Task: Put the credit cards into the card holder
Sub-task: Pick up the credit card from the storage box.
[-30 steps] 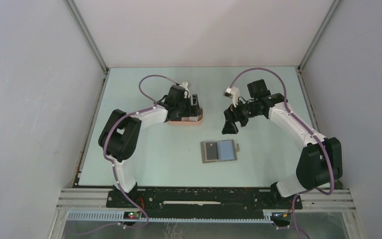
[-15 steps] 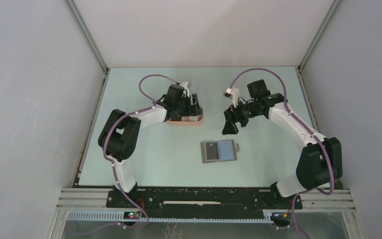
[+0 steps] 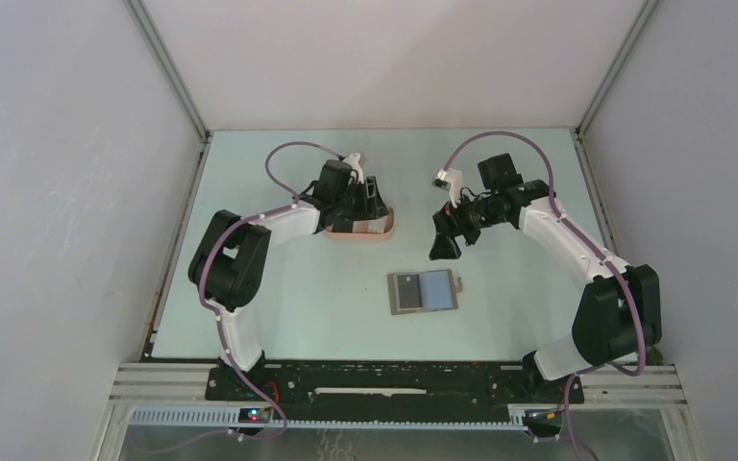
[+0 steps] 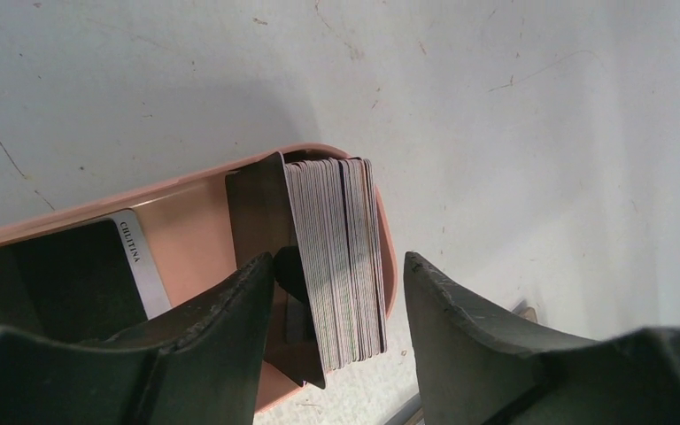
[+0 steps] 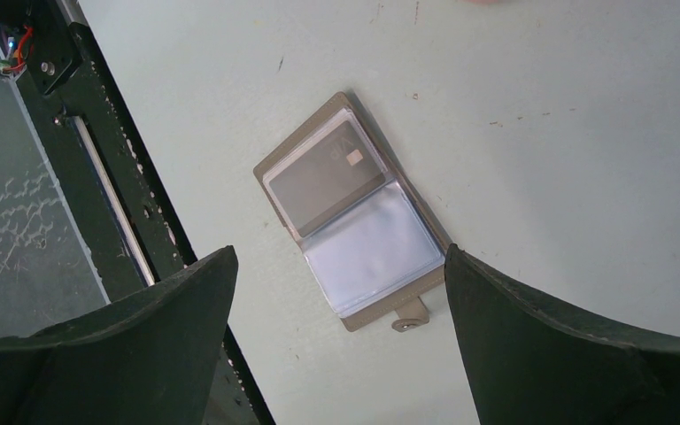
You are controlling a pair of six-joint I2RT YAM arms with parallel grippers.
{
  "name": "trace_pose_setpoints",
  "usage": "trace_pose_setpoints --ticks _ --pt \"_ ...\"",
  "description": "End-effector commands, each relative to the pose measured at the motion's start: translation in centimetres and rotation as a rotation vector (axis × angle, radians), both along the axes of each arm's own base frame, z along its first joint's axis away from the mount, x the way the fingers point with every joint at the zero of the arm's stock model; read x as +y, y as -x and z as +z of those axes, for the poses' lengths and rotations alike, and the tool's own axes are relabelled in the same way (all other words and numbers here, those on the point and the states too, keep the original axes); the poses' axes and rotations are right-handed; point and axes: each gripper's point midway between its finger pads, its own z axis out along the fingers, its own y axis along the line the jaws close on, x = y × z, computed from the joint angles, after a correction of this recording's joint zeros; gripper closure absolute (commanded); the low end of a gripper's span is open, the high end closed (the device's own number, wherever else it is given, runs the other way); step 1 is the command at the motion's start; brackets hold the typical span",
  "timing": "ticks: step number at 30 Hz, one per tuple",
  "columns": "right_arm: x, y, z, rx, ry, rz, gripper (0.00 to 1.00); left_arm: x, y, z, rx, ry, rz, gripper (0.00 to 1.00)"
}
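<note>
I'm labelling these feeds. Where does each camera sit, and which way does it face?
Top external: above and behind the robot, facing down at the table; left arm and right arm show.
Left wrist: on the left arm, facing down past the left tool at stacked credit cards in the salmon-pink tray.
Right wrist: on the right arm, facing down past the right tool at the open wallet.
Shared: salmon-pink tray in top and left wrist; wallet in top and right wrist.

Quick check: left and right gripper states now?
Left gripper: open, straddling the stack of thin cards on edge in the salmon-pink oval tray, not clamped.
Right gripper: open, holding nothing.
</note>
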Motion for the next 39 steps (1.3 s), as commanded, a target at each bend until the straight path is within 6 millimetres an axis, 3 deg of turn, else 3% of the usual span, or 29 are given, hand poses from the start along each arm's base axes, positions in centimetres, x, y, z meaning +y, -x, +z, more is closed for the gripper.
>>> trace_pose_setpoints --ticks 1,10,24,28,33,39 --pt "0.1 -0.7 1.1 -0.034 -0.016 0.006 0.04 -0.5 -0.3 2.9 -0.066 0.075 -0.011 0.41" --pt "0.0 -0.7 1.1 -0.035 -0.018 0.007 0.04 -0.2 -0.5 2.7 -0.061 0.072 0.002 0.51" --pt "0.0 -0.7 1.2 -0.027 -0.027 0.006 0.04 -0.2 -0.5 2.5 -0.056 0.071 -0.001 0.75" --pt "-0.1 -0.6 1.3 -0.025 -0.03 0.007 0.05 0.0 -0.6 2.5 -0.058 0.063 0.006 0.86" --pt "-0.1 -0.6 1.3 -0.021 -0.032 0.005 0.05 1.0 -0.8 2.4 -0.073 0.019 0.051 0.97" --pt "-0.1 -0.6 1.4 -0.023 -0.035 0.006 0.05 2.8 -1.2 3.4 -0.138 -0.031 0.123 1.0"
